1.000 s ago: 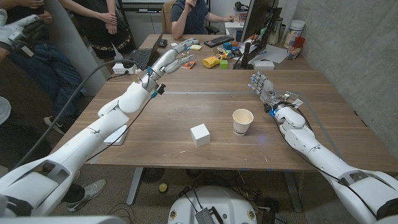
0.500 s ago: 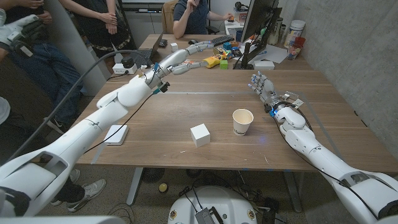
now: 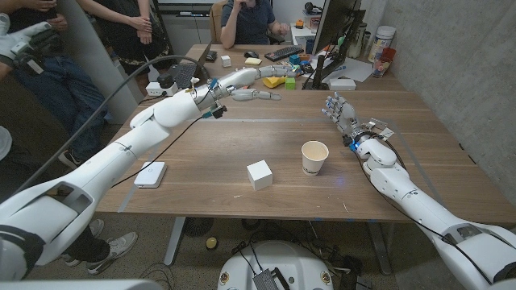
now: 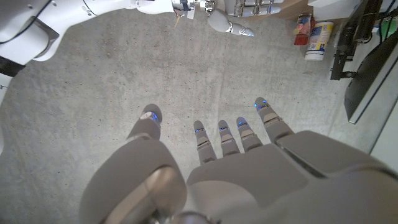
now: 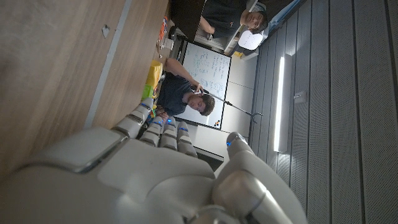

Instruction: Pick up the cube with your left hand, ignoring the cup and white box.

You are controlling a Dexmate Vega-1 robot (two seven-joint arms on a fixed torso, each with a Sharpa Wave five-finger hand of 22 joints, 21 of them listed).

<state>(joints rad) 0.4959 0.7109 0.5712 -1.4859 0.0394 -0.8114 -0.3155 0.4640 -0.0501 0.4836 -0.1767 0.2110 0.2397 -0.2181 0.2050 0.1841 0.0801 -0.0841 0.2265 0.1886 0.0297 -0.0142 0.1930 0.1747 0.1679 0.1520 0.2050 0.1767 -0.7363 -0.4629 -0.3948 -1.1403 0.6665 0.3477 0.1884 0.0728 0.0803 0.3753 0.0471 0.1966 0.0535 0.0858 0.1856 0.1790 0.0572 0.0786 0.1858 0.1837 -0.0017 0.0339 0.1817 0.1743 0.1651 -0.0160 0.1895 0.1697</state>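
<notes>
The white cube (image 3: 259, 174) sits on the wooden table (image 3: 210, 153) near its front edge. Beside it on the right stands the paper cup (image 3: 314, 156); the flat white box (image 3: 150, 173) lies to its left. My left hand (image 3: 247, 83) hangs in the air over the far side of the table, well beyond the cube, fingers spread and holding nothing. In the left wrist view that hand (image 4: 230, 149) faces a concrete wall with its fingers apart. My right hand (image 3: 339, 110) stays at the table's right side behind the cup, fingers pointing forward, nothing in it.
Beyond the left hand lie yellow packets (image 3: 278, 80), a keyboard (image 3: 284, 53), a laptop (image 3: 189, 72) and a power strip (image 3: 161, 84). A monitor (image 3: 334, 32) and a canister (image 3: 385, 40) stand at the back right. People sit and stand behind the table.
My left arm has swung right across the far side of the table, uncovering the white box. Cube, cup and right hand have not moved.
</notes>
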